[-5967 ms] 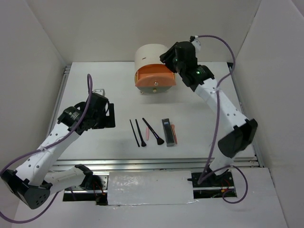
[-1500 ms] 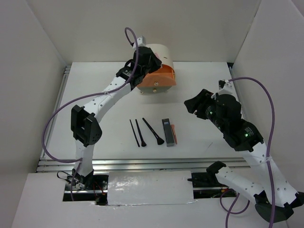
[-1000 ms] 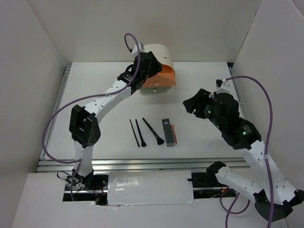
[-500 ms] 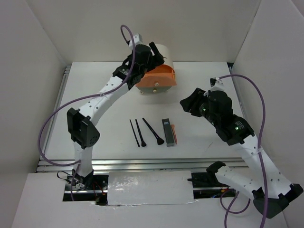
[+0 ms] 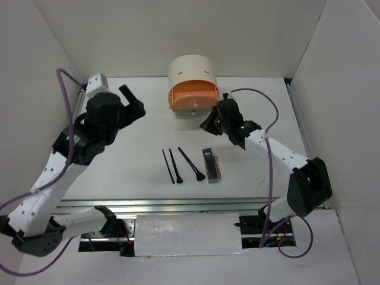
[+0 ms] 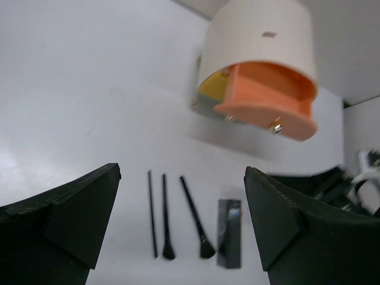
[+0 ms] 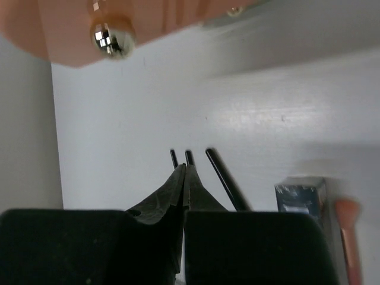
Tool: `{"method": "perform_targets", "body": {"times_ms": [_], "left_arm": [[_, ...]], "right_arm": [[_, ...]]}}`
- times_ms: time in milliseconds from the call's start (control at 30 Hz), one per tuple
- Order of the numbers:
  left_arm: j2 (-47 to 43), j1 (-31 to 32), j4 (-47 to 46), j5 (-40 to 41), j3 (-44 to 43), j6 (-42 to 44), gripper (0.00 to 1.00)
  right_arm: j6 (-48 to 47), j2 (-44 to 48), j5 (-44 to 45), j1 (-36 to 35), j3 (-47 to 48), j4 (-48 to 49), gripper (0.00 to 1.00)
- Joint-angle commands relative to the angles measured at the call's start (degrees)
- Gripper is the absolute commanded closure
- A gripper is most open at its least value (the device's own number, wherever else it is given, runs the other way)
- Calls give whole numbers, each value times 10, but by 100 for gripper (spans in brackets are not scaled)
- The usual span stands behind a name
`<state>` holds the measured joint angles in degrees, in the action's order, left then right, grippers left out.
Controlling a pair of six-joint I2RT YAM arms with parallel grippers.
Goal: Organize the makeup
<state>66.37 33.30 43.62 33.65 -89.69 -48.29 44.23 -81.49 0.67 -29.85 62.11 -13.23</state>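
Both tools are empty, the left tool [image 5: 133, 102] spread apart, the right tool [image 5: 209, 124] pressed together by the drawer [image 5: 193, 98], while the makeup [image 5: 191, 165] lies in a row on the counter [image 5: 127, 175], where flat, slim sticks [image 5: 168, 166] may skid from a pinch.

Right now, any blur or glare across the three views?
Top external: sharp, even light, soft shadows on the table. Left wrist: organizer slightly soft. Right wrist: orange drawer blurred up close, its knob glinting.
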Motion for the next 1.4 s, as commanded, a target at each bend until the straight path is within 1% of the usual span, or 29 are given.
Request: {"method": "perform_targets", "body": {"times_ms": [0, 33, 67, 133, 200, 300, 367, 567, 967, 1100, 1300, 1367], "left_arm": [[-49, -3, 58, -16, 88, 18, 1], [-82, -4, 64, -18, 100, 14, 1], [-94, -5, 71, -20, 122, 12, 1], [-126, -4, 88, -23, 141, 10, 1], [-143, -5, 101, -19, 144, 6, 1], [-151, -5, 126, -5, 133, 2, 1], [-150, -5, 139, 1, 121, 5, 1], [-140, -5, 154, 7, 101, 14, 1], [-123, -5, 157, -6, 114, 28, 1], [-132, -5, 164, -3, 116, 18, 1], [-146, -5, 175, 2, 127, 6, 0], [-150, -5, 175, 3, 130, 0, 1]], "right_arm": [[38, -60, 26, 1, 85, 74, 100], [58, -77, 38, 1, 102, 62, 100], [67, -94, 49, 1, 121, 44, 100], [86, -130, 64, 3, 158, 44, 100], [91, -163, 65, 1, 192, 46, 100], [98, -210, 69, 1, 250, 20, 100], [99, -225, 72, 1, 276, 13, 100], [105, -261, 75, 3, 304, 15, 100], [105, -325, 58, 10, 369, 32, 100], [105, -353, 50, 11, 414, 20, 100], [111, -369, 41, 10, 441, 20, 100], [118, -359, 40, 10, 433, 16, 100]]}}
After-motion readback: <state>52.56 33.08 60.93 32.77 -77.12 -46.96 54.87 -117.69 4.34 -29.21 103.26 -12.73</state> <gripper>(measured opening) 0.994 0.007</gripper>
